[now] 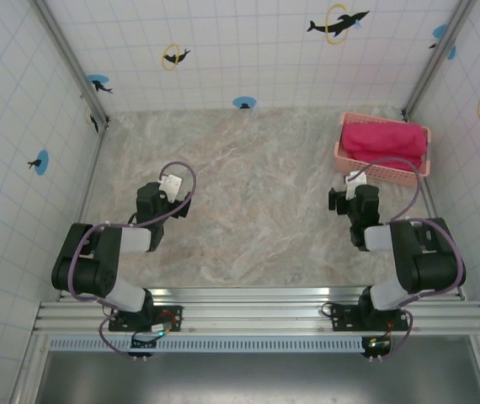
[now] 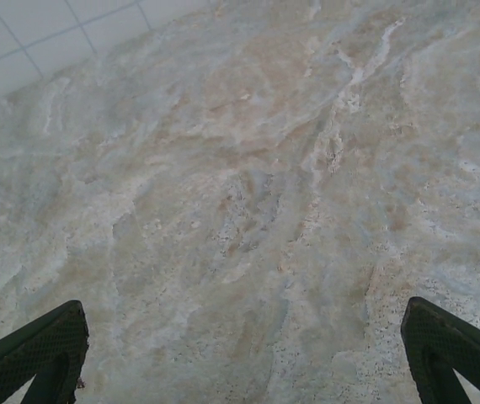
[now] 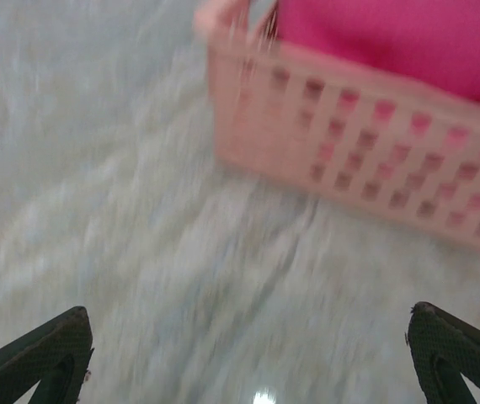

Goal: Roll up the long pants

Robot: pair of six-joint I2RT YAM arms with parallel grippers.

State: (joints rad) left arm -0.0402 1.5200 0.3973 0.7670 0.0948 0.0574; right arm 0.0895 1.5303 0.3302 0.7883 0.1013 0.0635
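Note:
The long pants (image 1: 385, 141) lie bundled, bright magenta, inside a salmon-pink slotted basket (image 1: 342, 152) at the far right of the table. In the right wrist view the pants (image 3: 408, 38) bulge above the basket wall (image 3: 349, 135) at the upper right, blurred. My right gripper (image 1: 351, 187) hovers just short of the basket's near left corner; its dark fingertips (image 3: 42, 358) stand wide apart, open and holding nothing. My left gripper (image 1: 164, 192) is over bare marble at centre left, with fingers (image 2: 38, 349) spread wide, open and empty.
The marble-patterned tabletop (image 1: 248, 194) stretches between the two arms. White tiled walls with dolphin stickers enclose the table on three sides, with metal posts (image 1: 72, 63) in the back corners. A metal rail (image 1: 257, 316) holds both arm bases at the near edge.

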